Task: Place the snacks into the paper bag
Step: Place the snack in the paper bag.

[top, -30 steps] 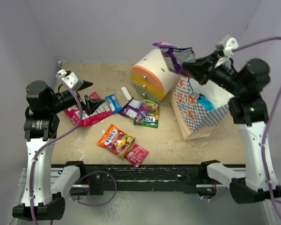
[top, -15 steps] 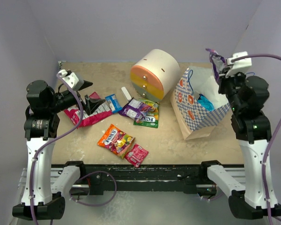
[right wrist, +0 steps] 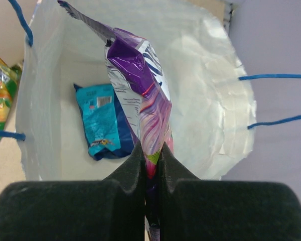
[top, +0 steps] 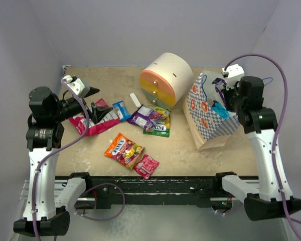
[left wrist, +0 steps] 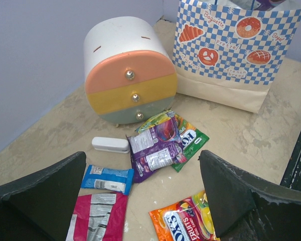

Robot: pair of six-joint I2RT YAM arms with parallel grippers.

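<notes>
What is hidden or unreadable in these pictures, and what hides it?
- Right wrist view: lower end of the held purple packet, hidden between the fingers of the right end effector.
- Right wrist view: blue packet in the paper bag, partly behind the purple one.
- Left wrist view: pink packet and orange packet, cut off by the bottom edge.

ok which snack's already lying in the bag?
The blue packet lying on the floor of the paper bag. The purple packet hangs above it in the right gripper.
</notes>
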